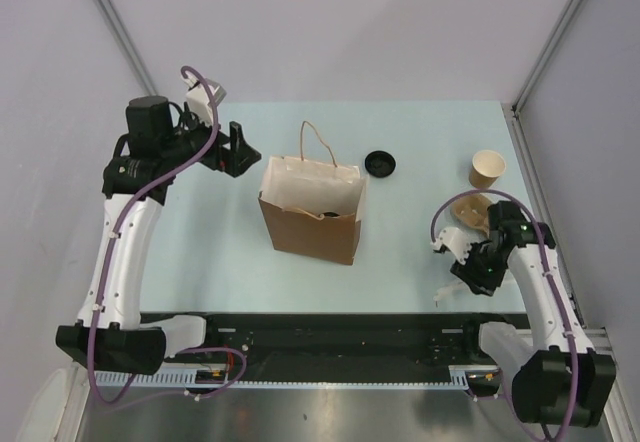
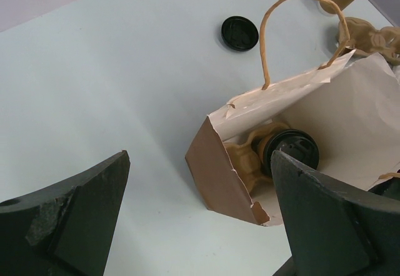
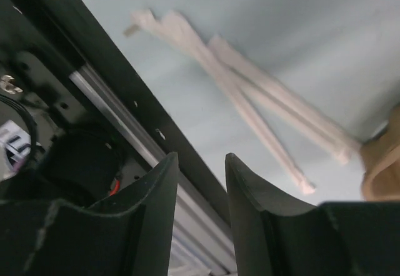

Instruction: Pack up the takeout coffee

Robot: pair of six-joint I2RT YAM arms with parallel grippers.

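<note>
A tan takeout coffee cup with a black lid [image 2: 291, 149] lies inside the open brown paper bag [image 1: 311, 224], nested in a pulp carrier [image 2: 245, 155]. A second tan cup [image 1: 487, 169] stands open at the far right, and a loose black lid [image 1: 380, 163] lies beside the bag. My left gripper [image 1: 238, 150] hovers left of the bag, open and empty; in its wrist view the left gripper [image 2: 200, 163] looks into the bag's mouth. My right gripper [image 1: 470, 277] is low at the near right edge. In the right wrist view its jaws [image 3: 200, 158] stand narrowly apart, holding nothing.
Wrapped paper straws [image 3: 250, 95] lie on the table near the right gripper, close to the black front rail [image 3: 131, 110]. A brown pulp tray [image 1: 470, 212] sits just behind the right arm. The bag's twine handle [image 2: 275, 20] arches above its rim.
</note>
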